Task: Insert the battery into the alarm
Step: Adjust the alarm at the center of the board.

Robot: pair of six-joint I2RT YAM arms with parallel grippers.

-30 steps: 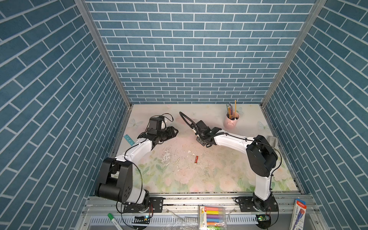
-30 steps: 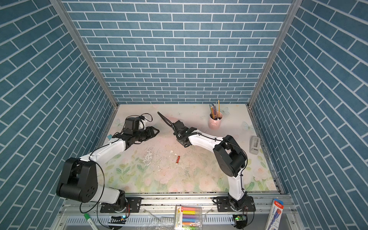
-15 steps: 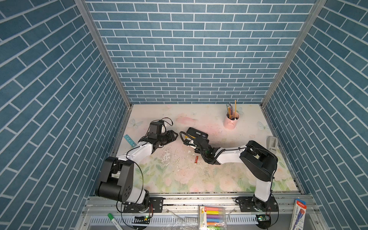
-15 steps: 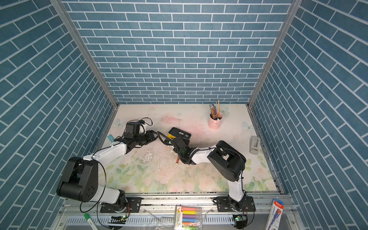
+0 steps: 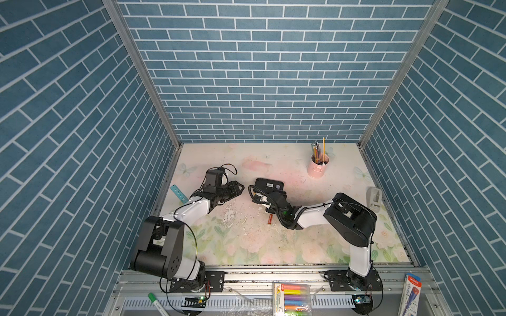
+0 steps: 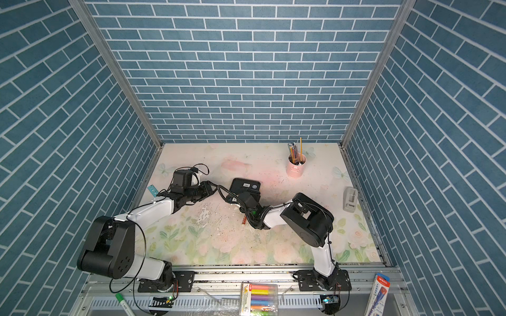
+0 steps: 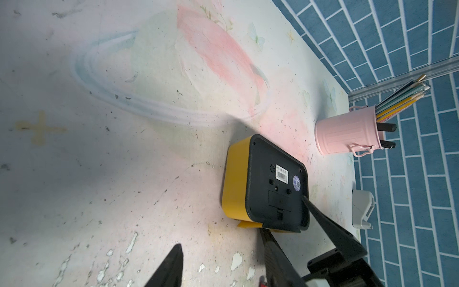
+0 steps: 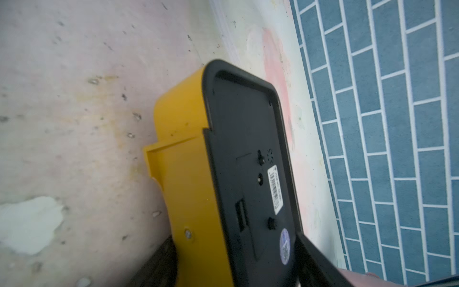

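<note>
alarm [image 7: 273,184] lies face down on the desk [image 5: 246,246]: smooth yellow plastic shell, rounded corners, matt black back panel up. panel carries a white barcode sticker [image 7: 282,175], print too small to read, and a round violet qr sticker [image 7: 297,183]. battery [image 5: 270,219]: small red cylinder, loose on the desk near the alarm's front side, apart from it. right fingers [image 8: 313,266] spread, the alarm's near end between them, one over the panel, one low by the yellow side; contact cannot be told. left fingers [image 7: 171,266] parted, nothing between, beside the alarm. desk print floral, flaking white. pink ribbed cup [image 7: 345,134] holds pencils
</note>
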